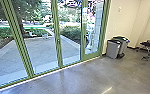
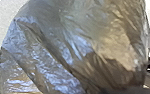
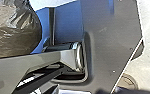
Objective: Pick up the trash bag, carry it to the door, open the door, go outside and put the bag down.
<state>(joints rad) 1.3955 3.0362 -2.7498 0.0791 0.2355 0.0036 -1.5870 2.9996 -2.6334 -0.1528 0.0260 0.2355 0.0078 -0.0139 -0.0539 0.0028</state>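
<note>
Crinkled trash bag [image 2: 73, 45] lies close before your left wrist camera, neither claw's state can be told, and its thin film could tear if you snag it passing the green-framed glass door [image 1: 92, 56].

The head view looks ahead and down from up high at a glass wall [image 1: 56, 32]; both wrist views see the trash bag [image 2: 73, 45] close.

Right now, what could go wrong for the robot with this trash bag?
The trash bag is near the robot's body and might catch or tear. The green-framed glass wall is ahead; the bag could bump it. The grey bin stands near that wall, so a turn might knock it.
</note>
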